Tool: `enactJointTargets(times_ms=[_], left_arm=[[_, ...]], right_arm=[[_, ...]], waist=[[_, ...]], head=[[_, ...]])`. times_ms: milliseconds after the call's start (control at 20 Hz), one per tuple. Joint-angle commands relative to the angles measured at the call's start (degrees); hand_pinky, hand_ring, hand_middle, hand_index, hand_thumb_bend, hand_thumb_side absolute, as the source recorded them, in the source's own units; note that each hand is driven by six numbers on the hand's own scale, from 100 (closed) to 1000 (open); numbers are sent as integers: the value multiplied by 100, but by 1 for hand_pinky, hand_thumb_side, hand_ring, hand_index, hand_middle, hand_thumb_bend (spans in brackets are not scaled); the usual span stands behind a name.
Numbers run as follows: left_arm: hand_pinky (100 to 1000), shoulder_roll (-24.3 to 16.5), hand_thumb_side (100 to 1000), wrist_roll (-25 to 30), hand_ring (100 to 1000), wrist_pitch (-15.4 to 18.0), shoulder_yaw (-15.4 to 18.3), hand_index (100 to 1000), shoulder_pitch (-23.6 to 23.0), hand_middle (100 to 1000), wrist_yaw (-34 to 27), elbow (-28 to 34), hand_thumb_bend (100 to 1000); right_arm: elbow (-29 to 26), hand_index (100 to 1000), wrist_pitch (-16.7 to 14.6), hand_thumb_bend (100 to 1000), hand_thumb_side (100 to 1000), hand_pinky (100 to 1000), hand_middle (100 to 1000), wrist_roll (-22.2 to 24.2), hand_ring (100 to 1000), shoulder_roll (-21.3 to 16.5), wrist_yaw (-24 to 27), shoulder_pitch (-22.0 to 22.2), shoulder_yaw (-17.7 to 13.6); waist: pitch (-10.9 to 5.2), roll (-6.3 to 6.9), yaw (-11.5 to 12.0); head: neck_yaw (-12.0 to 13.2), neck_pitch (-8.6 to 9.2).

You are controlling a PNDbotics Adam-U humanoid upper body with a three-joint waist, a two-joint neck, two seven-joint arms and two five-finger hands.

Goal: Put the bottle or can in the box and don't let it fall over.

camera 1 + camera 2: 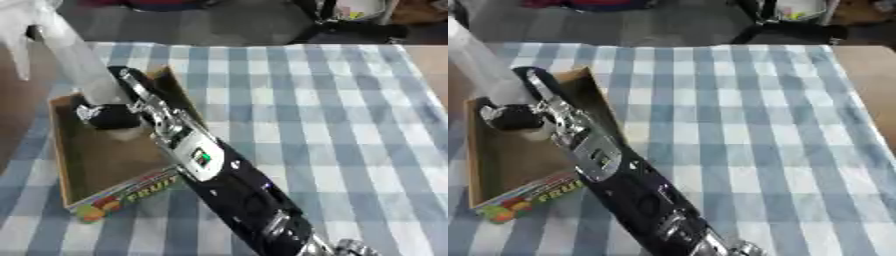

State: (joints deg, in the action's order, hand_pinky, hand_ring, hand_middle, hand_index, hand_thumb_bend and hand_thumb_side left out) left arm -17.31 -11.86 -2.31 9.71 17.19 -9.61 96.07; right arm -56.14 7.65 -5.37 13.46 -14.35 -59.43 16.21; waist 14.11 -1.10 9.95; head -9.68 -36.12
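A clear plastic bottle (80,62) leans up and to the left above an open cardboard box (131,192) with fruit print on its front wall. The box sits at the left of the table. My right hand (112,116) is above the box, its black fingers curled round the bottle's lower part. The bottle's pale base (124,133) shows just below the hand; whether it touches the box floor is unclear. My right forearm (206,165) runs from the bottom edge diagonally up to the box, over its right wall. The left hand shows in no view.
A blue and white checked cloth (332,125) covers the table to the right of the box. Bare brown table edge (877,65) shows at the far right. Black chair legs (350,30) stand on the floor beyond the table.
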Motion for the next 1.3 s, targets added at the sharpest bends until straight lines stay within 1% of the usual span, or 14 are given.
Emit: enactJointTargets(times_ms=[50,150,200,300,350,450,550,750,950,1300], left_arm=[[866,-70,548,19,535,-10,-5,773,75,711,-9,114,738],[867,-74,547,30,535,-13,-11,773,69,711,-4,109,739],[867,-77,547,33,535,-13,-13,773,65,711,-2,107,740],[867,-82,546,41,535,-13,-16,774,57,711,0,103,741],[867,-85,546,46,535,-13,-19,774,55,711,1,102,741],[867,-88,545,54,535,-13,-21,774,51,711,2,100,742],[867,-90,545,56,535,-12,-19,774,50,711,2,98,742],[867,-96,545,62,535,-12,-18,774,45,711,3,95,741],[866,-110,545,65,535,-13,-14,774,31,711,6,88,742],[866,-155,544,57,535,-13,3,775,-30,711,15,59,742]], right_arm=[[15,660,-206,248,190,773,849,-17,811,85,-88,-99,-58],[7,810,-367,391,262,787,879,73,834,61,-163,-114,-55],[3,866,-444,409,302,800,901,127,848,47,-232,-119,-58],[15,913,-559,354,348,822,924,255,870,18,-398,-128,-56],[28,920,-595,337,367,830,928,327,877,-4,-489,-137,-46],[45,923,-628,332,365,838,935,439,884,-33,-691,-142,-53],[54,924,-623,337,337,842,935,492,886,-34,-898,-133,-87],[53,920,-575,354,321,839,932,532,885,-20,-1214,-95,-174],[13,916,-519,358,323,836,929,521,881,-73,-1182,-69,-210],[-127,915,-358,346,356,833,929,540,880,-327,-846,-26,-197]], waist=[[-78,39,20],[-78,39,14],[-78,39,10],[-79,41,3],[-80,41,1],[-83,41,-3],[-85,40,-7],[-91,36,-20],[-100,32,-43],[-131,26,-121]], head=[[0,71],[17,72],[28,74],[49,76],[54,75],[63,75],[77,74],[117,72],[153,71],[204,46]])
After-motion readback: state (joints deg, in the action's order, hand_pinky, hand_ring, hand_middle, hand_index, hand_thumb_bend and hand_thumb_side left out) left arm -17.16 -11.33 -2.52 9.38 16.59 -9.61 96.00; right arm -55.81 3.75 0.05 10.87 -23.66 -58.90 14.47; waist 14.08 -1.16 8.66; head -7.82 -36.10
